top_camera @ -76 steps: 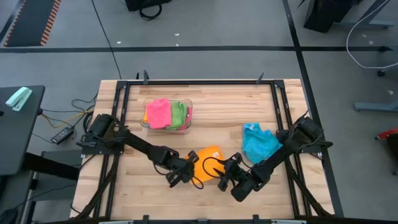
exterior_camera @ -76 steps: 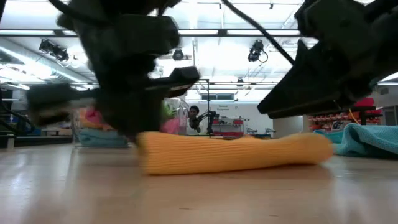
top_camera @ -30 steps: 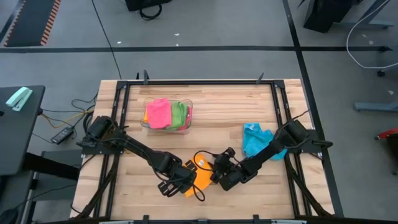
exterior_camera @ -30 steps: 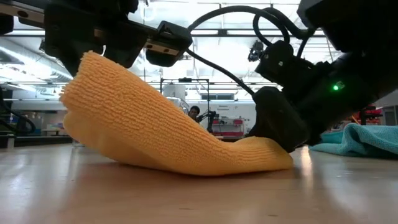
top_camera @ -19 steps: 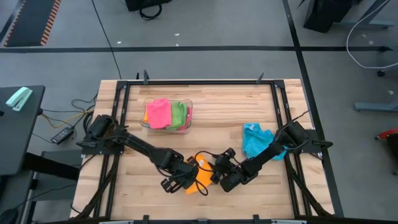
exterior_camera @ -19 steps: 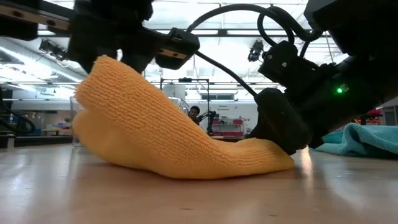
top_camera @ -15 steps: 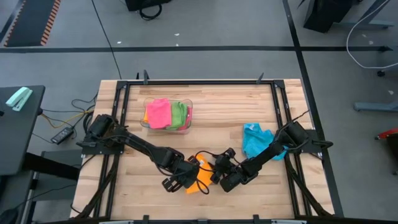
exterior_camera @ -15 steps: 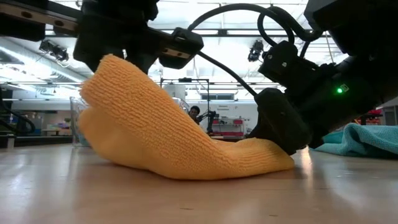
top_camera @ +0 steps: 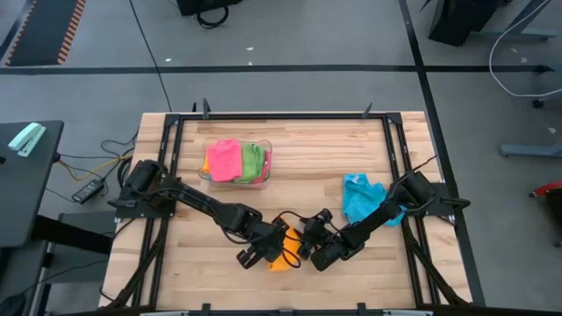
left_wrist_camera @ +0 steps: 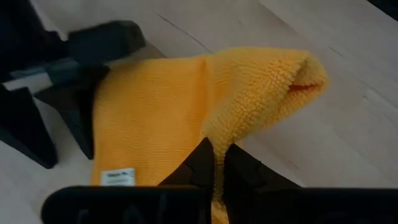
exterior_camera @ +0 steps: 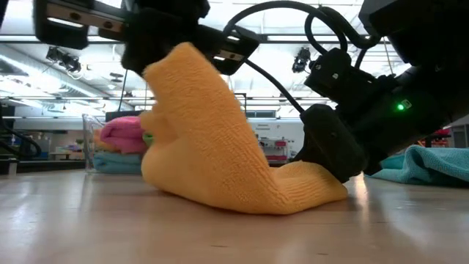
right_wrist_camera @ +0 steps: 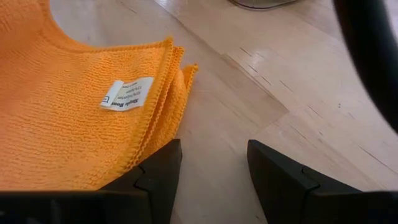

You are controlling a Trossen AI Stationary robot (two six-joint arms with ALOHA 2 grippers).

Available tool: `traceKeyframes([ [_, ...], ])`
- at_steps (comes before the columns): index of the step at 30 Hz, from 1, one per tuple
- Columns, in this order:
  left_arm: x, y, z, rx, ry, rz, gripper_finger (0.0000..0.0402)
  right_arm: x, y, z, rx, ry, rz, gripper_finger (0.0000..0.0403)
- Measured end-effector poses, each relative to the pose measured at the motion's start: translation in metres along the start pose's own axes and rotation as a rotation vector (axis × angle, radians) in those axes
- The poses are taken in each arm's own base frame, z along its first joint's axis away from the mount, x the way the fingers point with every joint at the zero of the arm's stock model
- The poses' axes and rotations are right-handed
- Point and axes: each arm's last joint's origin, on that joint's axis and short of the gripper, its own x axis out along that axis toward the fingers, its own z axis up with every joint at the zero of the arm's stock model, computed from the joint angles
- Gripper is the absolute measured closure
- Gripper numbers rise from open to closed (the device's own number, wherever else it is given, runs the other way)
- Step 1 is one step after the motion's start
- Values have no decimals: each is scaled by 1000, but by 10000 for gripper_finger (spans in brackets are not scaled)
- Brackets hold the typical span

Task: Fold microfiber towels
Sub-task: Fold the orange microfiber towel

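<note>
An orange towel (exterior_camera: pixel 212 154) lies near the table's front, between my two grippers. One end is raised and the other end (exterior_camera: pixel 315 180) stays on the wood. My left gripper (top_camera: pixel 270 247) is shut on the raised end, above the table. My right gripper (top_camera: pixel 304 248) stands open and low at the towel's resting end, where a white label (right_wrist_camera: pixel 127 93) shows. A blue towel (top_camera: pixel 364 200) lies crumpled at the right. Pink and green towels sit in a clear bin (top_camera: pixel 235 162) at the far left. My left gripper pinches a bunched fold of the orange towel (left_wrist_camera: pixel 214 142) between its two fingers, coming slanting down from the table's left. That end is lifted and the cloth slopes slack down to the table. My right gripper touches the towel's resting end with one finger (right_wrist_camera: pixel 152 177), which lies on the layered edge near the label. The other finger (right_wrist_camera: pixel 292 186) stands over bare wood. It comes in low from the table's right.
The clear bin (exterior_camera: pixel 110 147) stands behind the orange towel in the low view. The blue towel (exterior_camera: pixel 425 165) lies beside the right arm. Black rails (top_camera: pixel 176 158) run along the table's edges. Bare wood (top_camera: pixel 325 158) lies between the bin and the blue towel.
My left gripper has lifted the orange towel's raised end higher above the table. The cloth now stands steeper and folds over toward its resting end, which has stayed under my right gripper.
</note>
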Motion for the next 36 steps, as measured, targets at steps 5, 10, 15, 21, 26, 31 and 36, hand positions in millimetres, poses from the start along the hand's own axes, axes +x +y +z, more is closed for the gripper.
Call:
traceKeyframes([
  [5,0,6,2,-2,-25,41,387,0,0,0,-1,-1,1,206],
  [10,0,10,3,-5,-38,90,377,0,1,0,-10,-5,6,206],
  [15,-1,14,4,-10,-43,133,374,0,1,0,-14,-4,12,206],
  [21,8,16,3,-23,-22,187,387,0,2,0,-16,-5,12,206],
  [26,26,18,-2,-44,34,258,367,0,2,1,-20,-6,13,206],
  [31,27,20,-1,-49,22,293,345,-1,2,1,-20,-7,16,206],
  [36,27,20,-1,-77,16,293,310,-1,2,1,-19,-6,17,206],
])
